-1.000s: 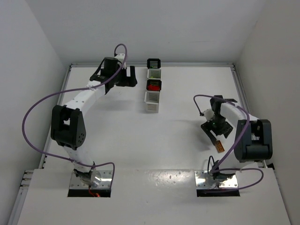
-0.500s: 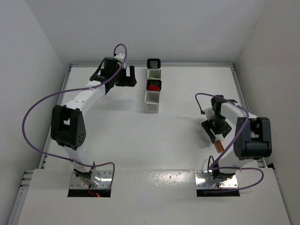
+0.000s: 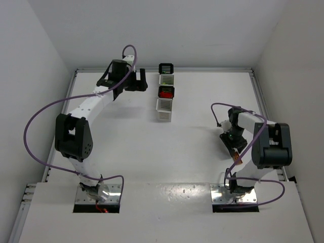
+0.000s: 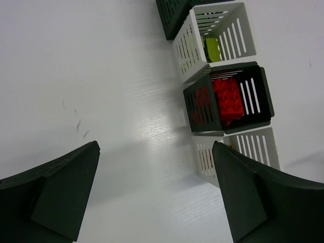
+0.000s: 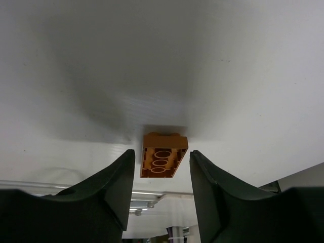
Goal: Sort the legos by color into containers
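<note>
Containers: four slatted bins in a row, black and white by turns, just ahead of the left gripper and off toward its right finger. They are well apart from the right gripper, far out ahead of it on the surface.
Contents seen: red legos in a black bin and a yellow-green lego in the white bin beyond it. The white bin nearest the left gripper is mostly hidden.
Left gripper: spread wide and empty, hovering over bare surface beside the row.
Right gripper: lowered to the surface with its jaws partly drawn in, one on each side of the orange lego. A sliver of gap shows on one flank, so it looks not yet clamped.
Orange lego: a small brick lying between the right gripper's fingertips, its hollow underside with its tubes turned toward the wrist camera.
Handling, judged: hard, stiff, very light plastic that will not crush. The smooth walls look slick, and an off-centre pinch could make it pivot or squirt out.
Where to hold, judged: flat on the two long side walls at mid-length, pads square to them and low near the surface.
</note>
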